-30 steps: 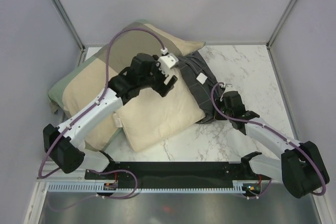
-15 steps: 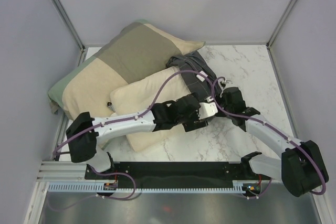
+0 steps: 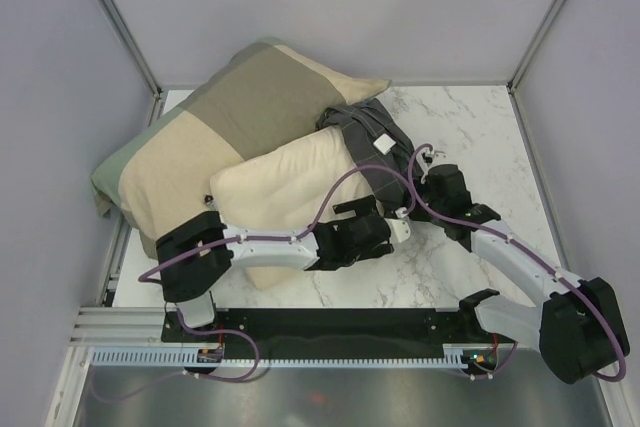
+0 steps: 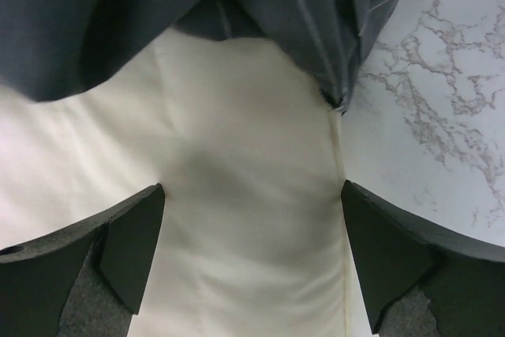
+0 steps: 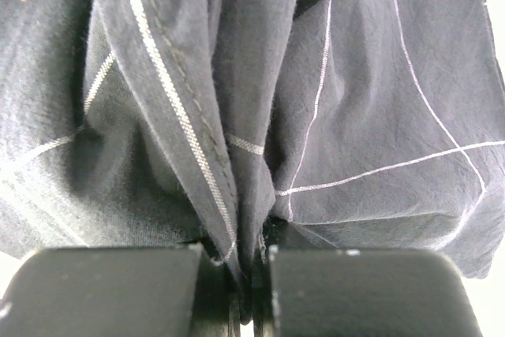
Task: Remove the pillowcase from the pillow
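The cream pillow (image 3: 285,192) lies on the marble table, its far right end still inside the dark grid-check pillowcase (image 3: 375,142). My left gripper (image 3: 368,219) is open and empty over the pillow's near right edge. In the left wrist view the gripper (image 4: 252,266) straddles the bare pillow (image 4: 252,211), with the pillowcase hem (image 4: 308,21) just ahead. My right gripper (image 3: 425,175) is shut on the pillowcase's right side. In the right wrist view bunched pillowcase folds (image 5: 355,100) are pinched in that gripper (image 5: 251,274).
A larger olive-and-tan pillow (image 3: 200,127) lies under and behind the cream one, against the left wall. Marble table (image 3: 470,117) shows to the right and far right. Grey walls enclose the back and sides. A black rail (image 3: 330,325) runs along the near edge.
My left arm has swung from above the pillow's far side down to its near right edge, by the pillowcase hem. My right gripper has stayed shut on the pillowcase, barely moving.
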